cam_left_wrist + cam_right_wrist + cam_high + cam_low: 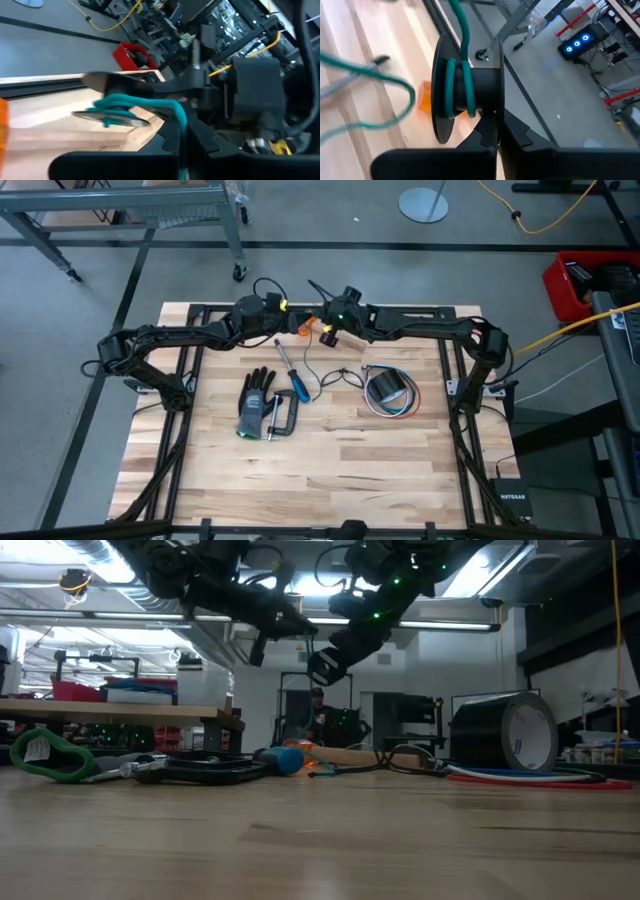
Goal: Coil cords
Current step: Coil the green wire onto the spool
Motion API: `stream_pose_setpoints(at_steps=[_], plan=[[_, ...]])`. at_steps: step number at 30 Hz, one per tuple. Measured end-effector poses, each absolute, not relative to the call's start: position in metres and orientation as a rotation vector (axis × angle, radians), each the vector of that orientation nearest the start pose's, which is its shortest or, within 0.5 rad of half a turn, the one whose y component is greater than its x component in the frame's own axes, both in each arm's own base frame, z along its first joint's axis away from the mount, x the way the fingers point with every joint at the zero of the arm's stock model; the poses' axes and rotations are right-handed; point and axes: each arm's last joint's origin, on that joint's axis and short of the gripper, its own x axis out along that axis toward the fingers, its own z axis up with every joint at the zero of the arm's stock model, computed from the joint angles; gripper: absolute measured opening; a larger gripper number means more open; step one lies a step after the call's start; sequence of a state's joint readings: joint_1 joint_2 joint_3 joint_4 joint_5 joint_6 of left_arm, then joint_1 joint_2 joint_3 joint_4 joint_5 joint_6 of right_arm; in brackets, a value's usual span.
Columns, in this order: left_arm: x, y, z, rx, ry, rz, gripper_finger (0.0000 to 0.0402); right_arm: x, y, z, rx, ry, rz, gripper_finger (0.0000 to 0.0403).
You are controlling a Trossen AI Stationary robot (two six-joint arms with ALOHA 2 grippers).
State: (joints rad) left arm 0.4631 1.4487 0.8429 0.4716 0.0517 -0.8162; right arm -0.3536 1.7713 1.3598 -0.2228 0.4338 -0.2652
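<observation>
Teal-green cord (312,376) trails thinly over the table (340,450) from above, rising to both end effectors at the far edge. On my left wrist view, the left end effector (181,145) pinches it; on my right, the right end effector (492,131) clamps a black spool (465,90) wearing several turns.

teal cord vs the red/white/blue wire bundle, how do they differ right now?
The teal cord is partly wound on a black spool held in the air, its tail trailing down to the table; the wire bundle lies coiled flat on the table, ringing a black tape roll. One colour versus three. Both are thin and flexible.
</observation>
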Motion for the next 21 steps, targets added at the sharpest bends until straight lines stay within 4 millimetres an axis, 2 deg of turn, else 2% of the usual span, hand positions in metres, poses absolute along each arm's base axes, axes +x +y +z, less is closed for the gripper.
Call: stream_pose_setpoints(at_steps=[9,21], plan=[[0.291,0.131,0.264,-0.816,-0.036,0.402,0.0,0.377,-0.15,0.276,-0.087,0.51,-0.663,0.0001],[0.298,0.114,0.265,-0.564,0.007,0.389,0.0,0.383,-0.148,0.283,0.139,0.349,-0.565,0.0001]])
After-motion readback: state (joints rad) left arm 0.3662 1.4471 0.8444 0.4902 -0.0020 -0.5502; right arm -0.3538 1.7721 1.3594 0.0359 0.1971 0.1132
